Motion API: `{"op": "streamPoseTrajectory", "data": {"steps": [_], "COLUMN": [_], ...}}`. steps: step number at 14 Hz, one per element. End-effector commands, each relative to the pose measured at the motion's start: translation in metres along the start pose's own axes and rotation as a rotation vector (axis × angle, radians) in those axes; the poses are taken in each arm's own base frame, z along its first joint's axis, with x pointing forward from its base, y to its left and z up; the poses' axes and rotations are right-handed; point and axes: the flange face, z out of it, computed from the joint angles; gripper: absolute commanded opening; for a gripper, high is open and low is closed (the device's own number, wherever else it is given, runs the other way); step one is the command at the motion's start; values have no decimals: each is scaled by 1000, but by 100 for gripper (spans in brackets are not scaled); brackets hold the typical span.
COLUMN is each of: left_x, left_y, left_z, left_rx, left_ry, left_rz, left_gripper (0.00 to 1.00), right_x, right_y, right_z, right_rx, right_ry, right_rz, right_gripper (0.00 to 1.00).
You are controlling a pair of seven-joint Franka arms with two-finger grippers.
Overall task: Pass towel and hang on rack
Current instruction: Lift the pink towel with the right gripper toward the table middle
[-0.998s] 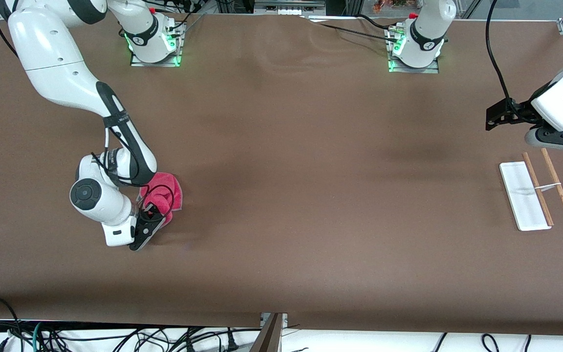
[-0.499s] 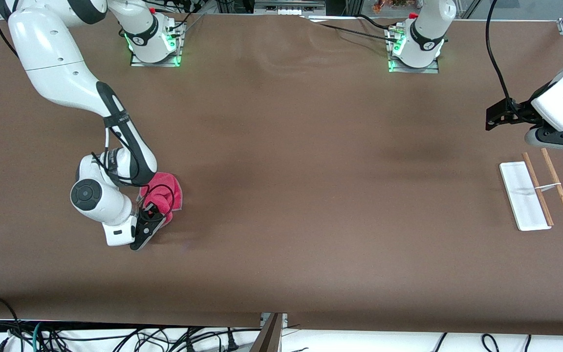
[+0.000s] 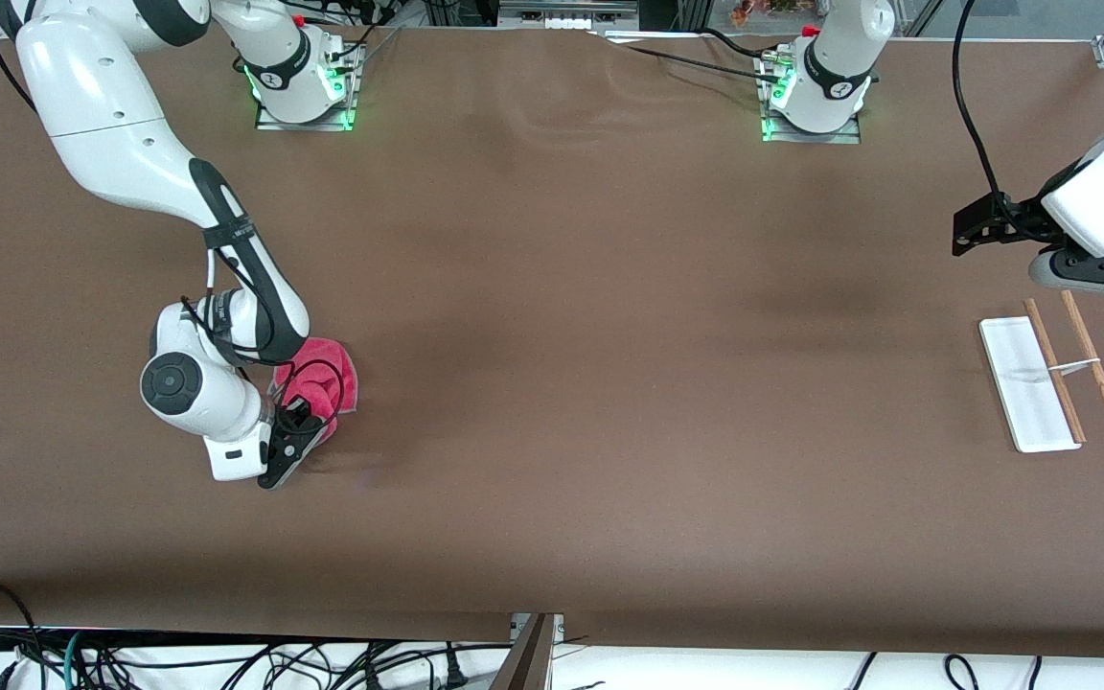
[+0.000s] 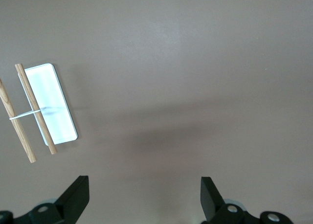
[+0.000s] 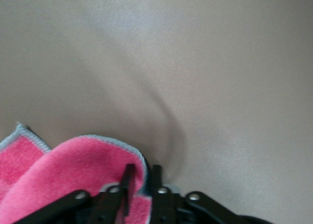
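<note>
Right gripper (image 3: 295, 428) pinches the small pink terry towel's (image 3: 322, 381) edge, well apart from the white-based wooden-rod rack (image 3: 1050, 381); left gripper (image 4: 144, 197) waits spread near it. Thin grab, might slip lifting.

I can read no text, label, brand, number or sign in any of my views. The arm bases carry small dark marks on their collars, but I cannot make them out as letters.
</note>
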Motion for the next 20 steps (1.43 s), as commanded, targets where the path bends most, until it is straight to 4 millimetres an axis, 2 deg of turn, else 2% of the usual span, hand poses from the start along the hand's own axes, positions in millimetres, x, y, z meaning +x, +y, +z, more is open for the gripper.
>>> {"op": "streamPoseTrajectory", "data": {"steps": [1,4,6,7,11,13,14,15,16,17,19,20], "left_x": [-6,-6,-6,-6,-6,-6,-6,-6,-6,-6,-6,-6], "left_y": [0,0,0,0,1,0,1,1,1,1,0,0], "left_z": [-5,-4,-5,-4,-5,-5,-5,-5,-5,-4,-4,-5], "left_rx": [25,24,23,23,24,24,24,24,24,23,24,24], "left_ry": [1,-1,-1,-1,-1,-1,-1,-1,-1,-2,-2,-1], "left_rz": [13,13,13,14,15,13,15,15,15,15,13,15], "left_gripper": [100,100,100,100,100,100,100,100,100,100,100,100], "right_x": [0,0,2,8,33,54,69,80,98,119,156,172], "right_y": [0,-1,1,-3,10,-5,-20,-33,-56,-84,-142,-173], "right_z": [0,0,-12,-25,-120,-162,-176,-181,-186,-208,-223,-244], "right_rx": [17,20,25,38,130,172,186,193,188,163,146,130], "right_ry": [-19,-20,-28,-22,-16,-33,-46,-65,-77,-67,-71,-54], "right_rz": [26,29,31,31,109,174,223,274,317,374,489,528], "right_gripper": [0,0,0,0,0,0,0,0,0,0,0,0]}}
